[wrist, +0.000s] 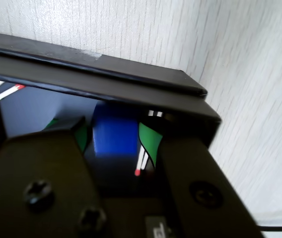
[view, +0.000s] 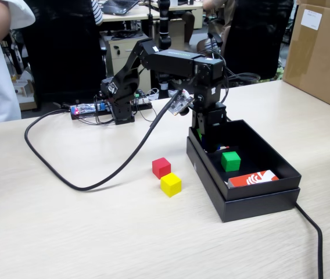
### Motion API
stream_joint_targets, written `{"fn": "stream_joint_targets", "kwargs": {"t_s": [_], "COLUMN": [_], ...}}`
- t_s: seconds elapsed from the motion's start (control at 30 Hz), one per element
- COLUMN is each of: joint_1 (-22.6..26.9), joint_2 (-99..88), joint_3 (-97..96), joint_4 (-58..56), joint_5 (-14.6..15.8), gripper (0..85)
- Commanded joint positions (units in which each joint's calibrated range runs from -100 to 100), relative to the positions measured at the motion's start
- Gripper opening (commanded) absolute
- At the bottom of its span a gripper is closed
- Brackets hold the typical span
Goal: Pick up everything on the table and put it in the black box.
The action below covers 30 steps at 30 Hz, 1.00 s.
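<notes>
The gripper (wrist: 115, 144) held the blue cube (wrist: 113, 135) between its green-padded jaws, low inside the far corner of the black box (view: 252, 203). A clean release, by my reckoning, meant opening wide and lifting straight up, clear of the wall. The green cube (view: 230, 160) already lay in the tray beside a red-and-white packet (view: 252, 178); the red cube (view: 161, 167) and yellow cube (view: 170, 184) waited together on the table (view: 66, 232), near a black cable (view: 95, 185).

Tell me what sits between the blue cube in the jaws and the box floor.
Nothing visible. The gripper has the blue cube low inside the black box, near its far corner. The green cube and the red-and-white packet lie further along the floor, clear of it.
</notes>
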Motion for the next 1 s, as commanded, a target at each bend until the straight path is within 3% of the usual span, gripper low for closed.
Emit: {"fn": "stream_joint_targets", "kwargs": {"t_s": [0.0, 0.13, 0.4, 0.5, 0.63, 0.8, 0.97], "joint_1": [0.20, 0.29, -0.88, -3.03, -6.20, -10.99, -11.62], "joint_2": [0.75, -0.06, -27.82, -45.38, -54.68, -54.10, -41.94], "joint_3": [4.94, 4.76, 1.68, -8.75, -19.72, -31.87, -31.59], "joint_4": [-1.34, -1.34, -1.34, -1.34, -1.08, 4.28, 4.62], "joint_5": [0.15, 0.15, -0.98, -4.54, -7.77, -11.62, -11.67], "gripper": [26.6, 36.6, 37.1, 37.1, 37.1, 37.1, 37.1]}}
